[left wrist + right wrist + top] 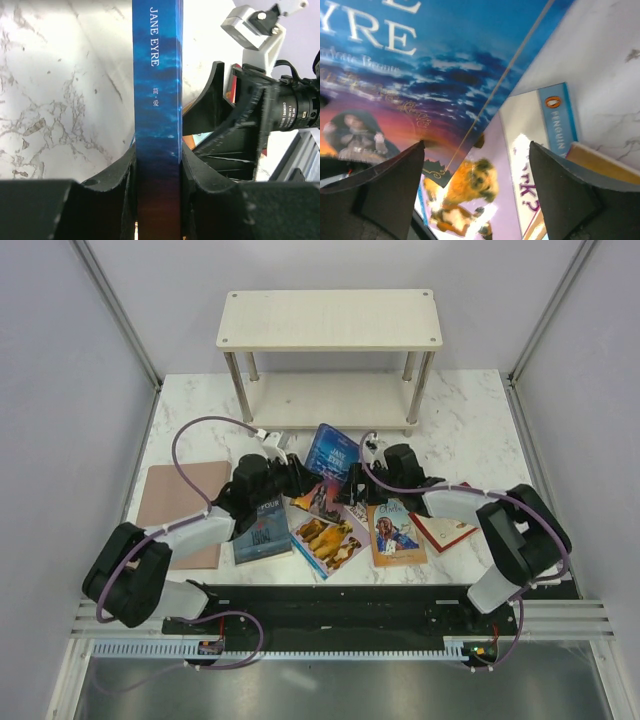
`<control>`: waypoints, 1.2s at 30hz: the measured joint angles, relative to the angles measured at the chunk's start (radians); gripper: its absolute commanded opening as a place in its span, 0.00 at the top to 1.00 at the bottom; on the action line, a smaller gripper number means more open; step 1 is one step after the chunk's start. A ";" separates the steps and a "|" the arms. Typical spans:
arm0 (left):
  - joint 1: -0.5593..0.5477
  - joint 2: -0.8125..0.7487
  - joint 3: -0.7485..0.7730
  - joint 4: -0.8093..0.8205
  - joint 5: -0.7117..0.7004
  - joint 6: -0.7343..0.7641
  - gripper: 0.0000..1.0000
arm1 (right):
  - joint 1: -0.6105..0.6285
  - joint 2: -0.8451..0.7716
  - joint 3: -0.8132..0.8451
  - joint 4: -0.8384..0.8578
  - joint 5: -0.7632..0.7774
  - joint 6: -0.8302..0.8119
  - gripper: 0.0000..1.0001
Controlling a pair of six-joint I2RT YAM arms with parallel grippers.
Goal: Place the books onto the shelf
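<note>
A blue book titled Jane Eyre (332, 452) is held tilted in the air over mid-table, and my left gripper (303, 474) is shut on it. The left wrist view shows its spine (157, 90) pinched between both fingers (120, 175) of the left gripper (157, 162). My right gripper (362, 478) stands open just right of that book; in its own view the open gripper (477, 150) has the cover (420, 75) at upper left and the dog book (470, 190) below. Flat on the table lie the dark blue book (262, 530), dog book (325, 538), tan portrait book (393, 530) and red-bordered book (445, 528). The cream shelf (330, 320) stands at the back.
A pinkish-brown plain sheet (185, 502) lies flat at the left of the marble table (470, 430). Grey walls close in on both sides. The arms' black base rail (340, 605) runs along the near edge. The right arm's wrist camera (300, 112) sits close beside the held book.
</note>
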 measured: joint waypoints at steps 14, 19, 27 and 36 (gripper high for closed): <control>0.200 -0.099 -0.047 0.126 0.218 -0.064 0.98 | -0.074 -0.179 -0.330 0.716 -0.258 0.171 0.02; 0.223 -0.028 -0.049 0.303 0.286 -0.185 0.98 | -0.075 -0.111 -0.356 0.989 -0.318 0.317 0.02; 0.222 0.019 -0.043 0.442 0.379 -0.314 0.98 | -0.072 0.149 -0.369 1.083 -0.346 0.562 0.02; 0.222 0.024 -0.012 0.539 0.437 -0.380 0.98 | -0.072 0.145 -0.339 1.112 -0.347 0.620 0.02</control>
